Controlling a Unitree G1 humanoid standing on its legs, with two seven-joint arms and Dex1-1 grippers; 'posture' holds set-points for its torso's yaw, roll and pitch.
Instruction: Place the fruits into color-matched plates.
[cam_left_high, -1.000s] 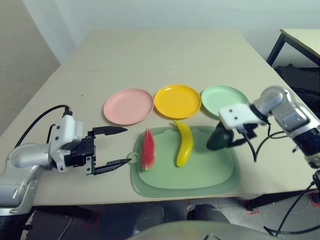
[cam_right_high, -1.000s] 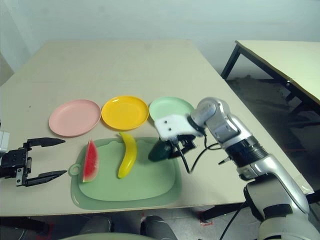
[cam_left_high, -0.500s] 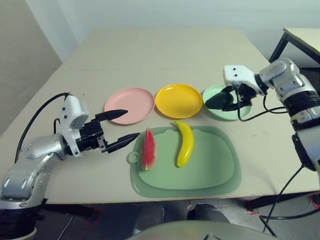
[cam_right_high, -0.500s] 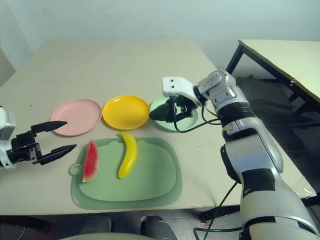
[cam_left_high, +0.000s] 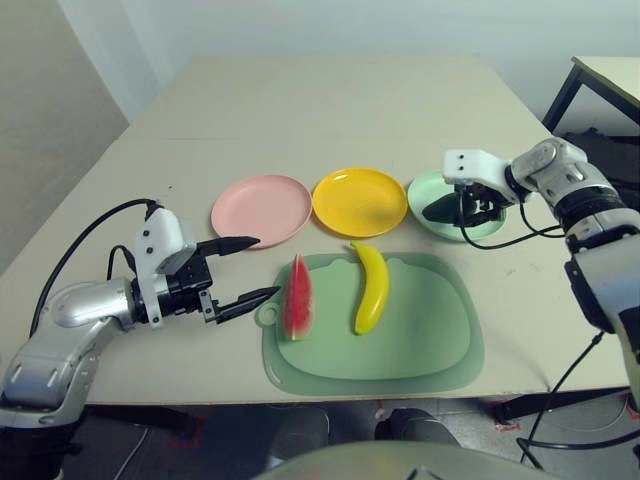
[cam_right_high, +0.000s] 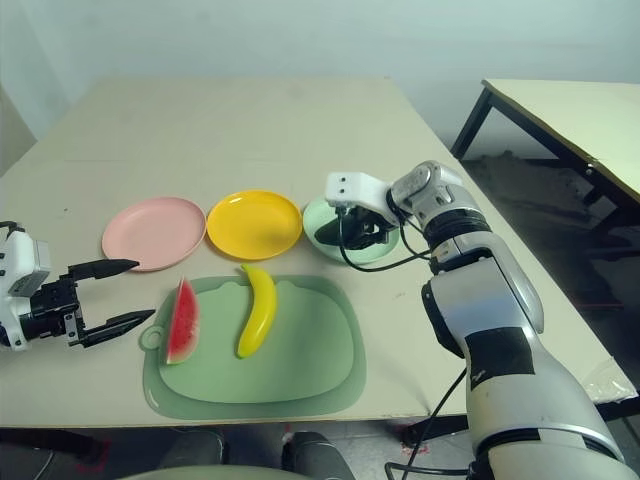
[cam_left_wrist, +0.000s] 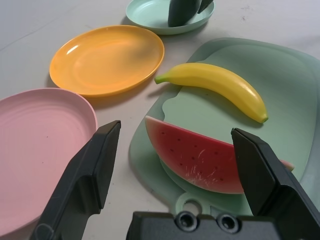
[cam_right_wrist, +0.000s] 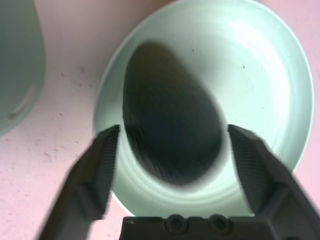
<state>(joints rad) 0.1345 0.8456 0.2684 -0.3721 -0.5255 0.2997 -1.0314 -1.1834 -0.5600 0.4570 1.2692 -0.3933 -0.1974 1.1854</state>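
Since a second ago we have carried the avocado from the edge of the mat up to the green plate, and our right gripper has gone from holding it to just starting to open. Its two fingers now stand apart on either side of the fruit, not pressing it, with the avocado still tilted between them over the plate. We judge that it has just been let go, so this fruit should come to rest in its matching plate.

Our left gripper has also swung in towards the mat. Its fingers are apart with nothing between them, and they point at the watermelon wedge, which lies on the near left part of the mat, just ahead of the fingertips and not touched. That aim suits the next pick, we think, since the pink plate sits just beyond the wedge and close to this arm.

Further out, the banana lies on the mat to the right of the wedge, its top end near the yellow plate. The three plates stand in a row behind the mat on the table. Pink and yellow are both empty, so two fruits remain to be placed.
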